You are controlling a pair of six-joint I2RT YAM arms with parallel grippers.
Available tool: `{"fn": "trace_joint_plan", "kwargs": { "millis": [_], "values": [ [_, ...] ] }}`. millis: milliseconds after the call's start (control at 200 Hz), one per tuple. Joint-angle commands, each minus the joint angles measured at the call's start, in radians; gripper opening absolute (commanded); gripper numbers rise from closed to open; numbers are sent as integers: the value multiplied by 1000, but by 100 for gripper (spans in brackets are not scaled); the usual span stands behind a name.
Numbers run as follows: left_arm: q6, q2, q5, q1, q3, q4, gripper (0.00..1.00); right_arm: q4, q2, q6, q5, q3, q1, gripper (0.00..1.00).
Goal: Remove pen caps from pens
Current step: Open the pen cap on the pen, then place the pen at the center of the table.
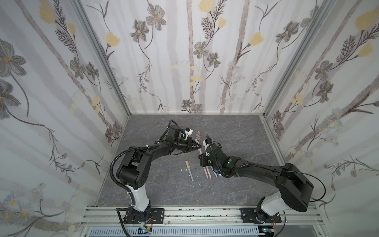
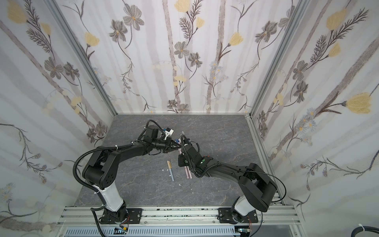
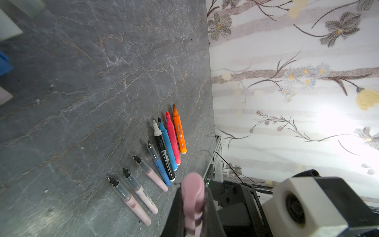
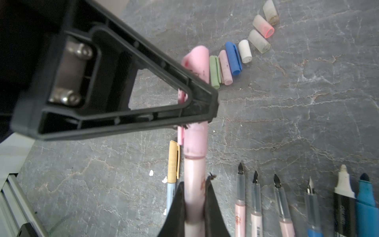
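uncapped pens [image 3: 165, 156]: 8 | capped pens [image 4: 173, 162]: 2 | loose caps [image 4: 232, 58]: 7

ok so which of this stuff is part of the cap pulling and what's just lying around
In the job:
pink pen in the right hand
its pink cap in the left hand
tan-capped pen, not yet opened
uncapped pens and loose caps, already done

Just lying about:
white specks
metal rail

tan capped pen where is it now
In both top views the tan capped pen lies flat on the grey table, near its middle, just left of the row of uncapped pens.
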Motion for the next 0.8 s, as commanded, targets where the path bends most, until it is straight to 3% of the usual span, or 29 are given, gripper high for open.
{"fn": "trace_joint_plan", "kwargs": {
  "millis": [0,395,669,794],
  "values": [
    [41,5,-255,64,29,56,0,-119,-11,28,-84,-29,43,0],
    [132,-74,-264,199,-43,-37,0,-170,97,85,-40,5,105,0],
    [145,-111,-253,225,-142,-16,0,-299,160,118,57,61,123,0],
    [140,-115,-250,226,-179,6,0,-329,174,123,87,80,129,7]
  ]
}}
